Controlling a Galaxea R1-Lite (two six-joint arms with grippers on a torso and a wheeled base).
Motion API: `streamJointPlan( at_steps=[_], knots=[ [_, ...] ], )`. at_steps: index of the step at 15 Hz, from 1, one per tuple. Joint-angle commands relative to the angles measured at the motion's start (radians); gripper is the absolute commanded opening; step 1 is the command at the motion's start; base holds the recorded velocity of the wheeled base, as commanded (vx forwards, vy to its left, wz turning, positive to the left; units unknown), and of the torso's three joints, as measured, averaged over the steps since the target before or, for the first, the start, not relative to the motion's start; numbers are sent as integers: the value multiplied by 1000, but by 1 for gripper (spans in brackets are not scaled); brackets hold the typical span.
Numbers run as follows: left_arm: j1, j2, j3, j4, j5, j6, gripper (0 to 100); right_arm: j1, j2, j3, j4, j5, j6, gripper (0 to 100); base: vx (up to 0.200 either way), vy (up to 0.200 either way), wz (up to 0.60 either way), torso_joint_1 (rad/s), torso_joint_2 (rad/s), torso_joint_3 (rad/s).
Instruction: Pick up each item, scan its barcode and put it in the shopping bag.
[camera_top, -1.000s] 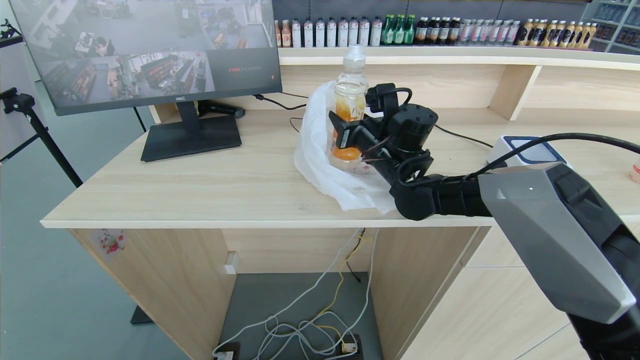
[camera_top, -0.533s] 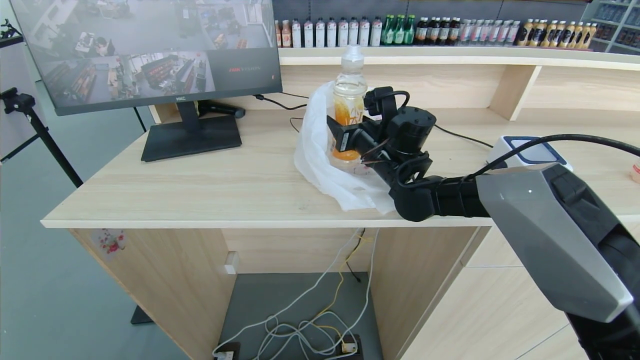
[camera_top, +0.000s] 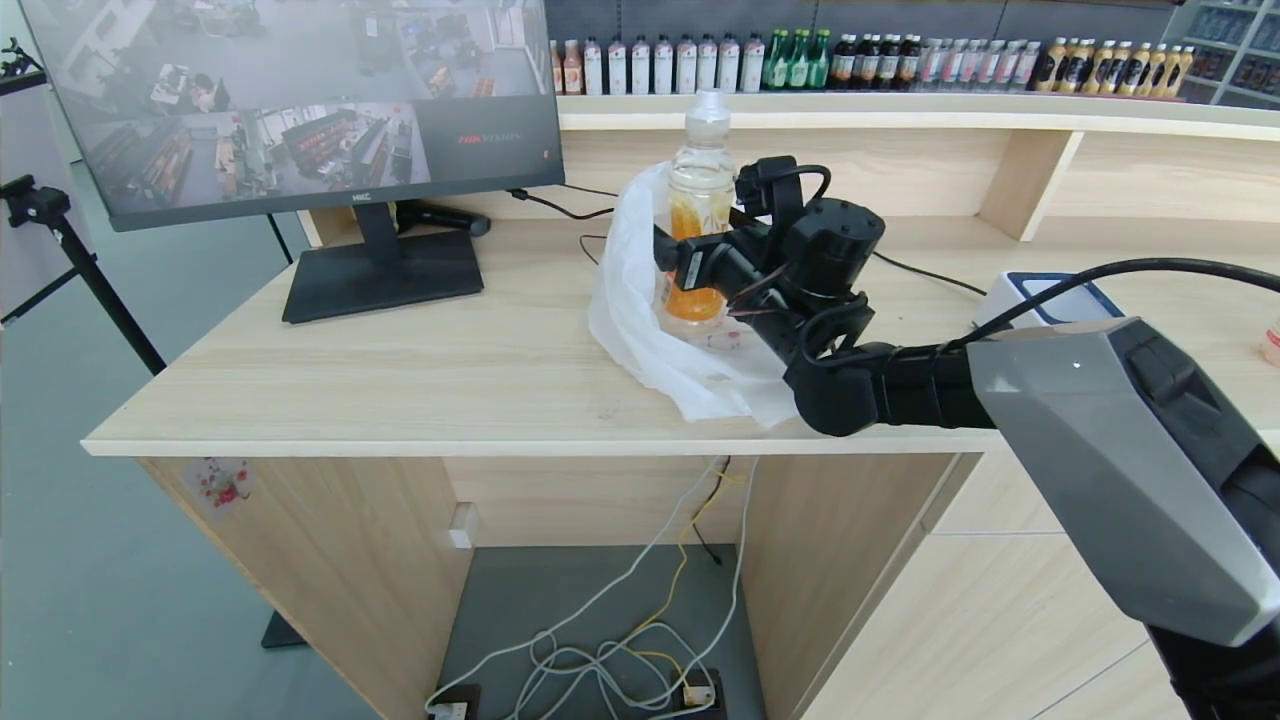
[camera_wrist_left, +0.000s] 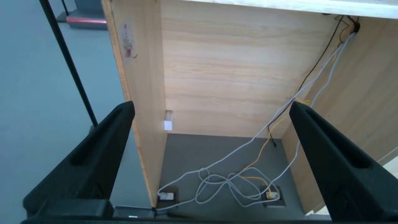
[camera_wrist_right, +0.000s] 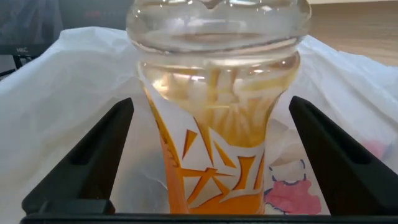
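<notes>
- The left hand (camera_wrist_left: 211, 107) hangs low in front of the desk (camera_top: 450, 370), its fingers spread wide with nothing between them. Past it are the desk's side panel and loose cables (camera_wrist_left: 236, 183) on the floor.
- The right arm stretches forward over the desk's front edge, wrist level, fingers pointing away from the robot.
- The right hand (camera_wrist_right: 211, 124) is parted wide around the bottle (camera_top: 700, 200), one finger on each side. Bag shows in the gap between each finger and the bottle, so it has no hold of it.
- The bottle stands upright between the fingers, inside the white shopping bag (camera_top: 640, 330). It has a clear top and an orange label; its cap rises above the hand.
- The bag sits crumpled below and around the hand, its near corner close to the desk's front edge.
- Left of the hand is bare desk top as far as the monitor (camera_top: 300, 100). To its right sits a white box with a blue-rimmed top (camera_top: 1050, 300).
- Beyond the hand, a raised shelf (camera_top: 900, 115) carries a row of bottles.
</notes>
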Motion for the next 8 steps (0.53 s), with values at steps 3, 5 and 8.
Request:
streamJointPlan(
  at_steps=[3, 5, 8],
  knots=[
    [0, 0, 0, 0, -1, 1, 100, 1, -82, 76, -29, 0, -4, 100, 0, 0, 0, 0, 0, 0],
    [0, 0, 0, 0, -1, 1, 100, 1, -153, 227, -90, 0, -4, 100, 0, 0, 0, 0, 0, 0],
    [0, 0, 0, 0, 1, 1, 100, 3, -263, 422, -170, 6, -4, 100, 0, 0, 0, 0, 0, 0]
  ],
)
